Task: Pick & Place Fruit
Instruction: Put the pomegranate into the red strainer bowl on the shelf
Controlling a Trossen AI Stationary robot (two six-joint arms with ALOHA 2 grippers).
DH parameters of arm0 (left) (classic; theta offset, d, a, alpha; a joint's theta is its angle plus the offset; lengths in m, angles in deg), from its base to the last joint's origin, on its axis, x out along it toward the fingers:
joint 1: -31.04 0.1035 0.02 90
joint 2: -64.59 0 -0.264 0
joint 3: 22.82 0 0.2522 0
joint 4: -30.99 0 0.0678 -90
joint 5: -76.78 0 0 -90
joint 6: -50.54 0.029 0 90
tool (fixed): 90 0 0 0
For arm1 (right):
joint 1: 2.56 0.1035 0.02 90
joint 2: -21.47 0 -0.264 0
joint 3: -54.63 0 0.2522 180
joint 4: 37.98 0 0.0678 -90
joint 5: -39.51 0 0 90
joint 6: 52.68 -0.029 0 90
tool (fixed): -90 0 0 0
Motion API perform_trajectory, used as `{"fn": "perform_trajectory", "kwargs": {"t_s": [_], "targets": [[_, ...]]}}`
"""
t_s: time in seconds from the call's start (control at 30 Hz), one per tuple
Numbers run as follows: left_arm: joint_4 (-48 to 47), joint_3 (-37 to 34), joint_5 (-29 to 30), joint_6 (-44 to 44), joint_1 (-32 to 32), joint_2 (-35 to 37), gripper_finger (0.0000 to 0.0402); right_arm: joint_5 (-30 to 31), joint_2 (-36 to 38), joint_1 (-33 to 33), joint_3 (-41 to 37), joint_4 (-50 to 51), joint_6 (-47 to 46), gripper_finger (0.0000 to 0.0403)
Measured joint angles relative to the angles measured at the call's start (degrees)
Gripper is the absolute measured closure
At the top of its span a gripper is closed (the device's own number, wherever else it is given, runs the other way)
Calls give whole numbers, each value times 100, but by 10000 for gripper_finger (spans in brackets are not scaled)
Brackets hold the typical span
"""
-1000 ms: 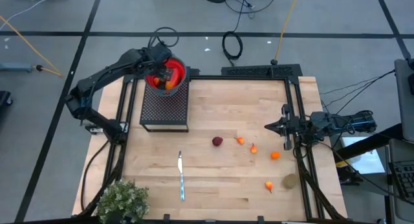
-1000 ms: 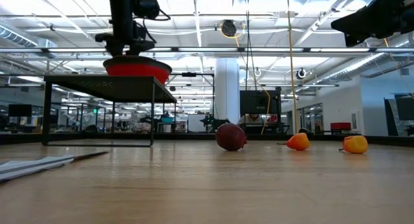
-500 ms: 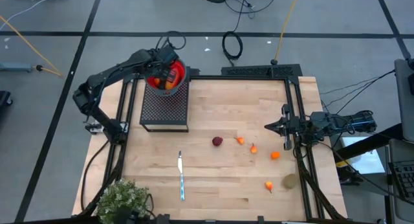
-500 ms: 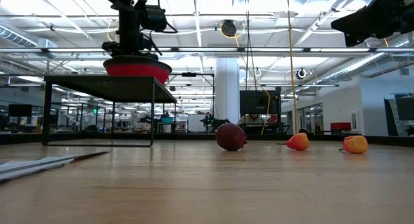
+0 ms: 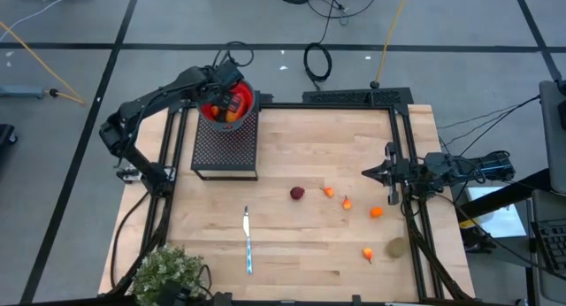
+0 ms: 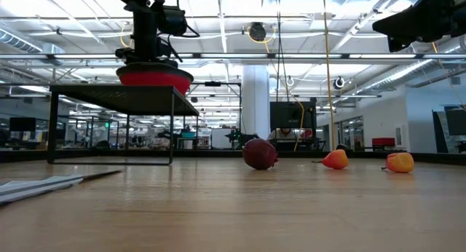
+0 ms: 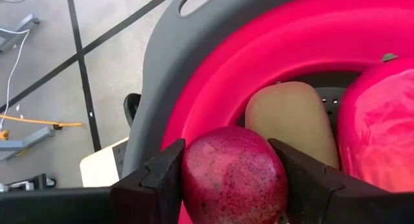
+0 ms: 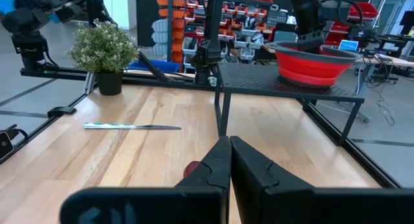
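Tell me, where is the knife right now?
In the high view the knife lies flat on the wooden table, toward the near left, between the potted plant and the dark red fruit.

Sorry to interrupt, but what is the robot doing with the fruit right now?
The left end effector holds a dark red ball fruit over the red bowl, which sits on a black mesh stand and already contains other fruit. Another dark red ball, several small orange pieces and a kiwi-like oval lie on the table. The right end effector waits shut at the table's right edge.
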Motion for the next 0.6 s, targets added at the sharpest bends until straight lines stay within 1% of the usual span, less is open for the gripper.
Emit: {"fn": "perform_trajectory", "kwargs": {"t_s": [0.37, 0.5, 0.6], "targets": [[-7, 2, 14, 28, 0, 4, 126, 0, 0, 0, 0, -8, -28, 403], [-11, 4, 2, 80, -3, 75, 111, 0, 0, 0, 0, -8, -205, 403], [-70, 62, -92, 162, -65, 205, 111, 9, 0, 0, 0, -8, -256, 403]]}}
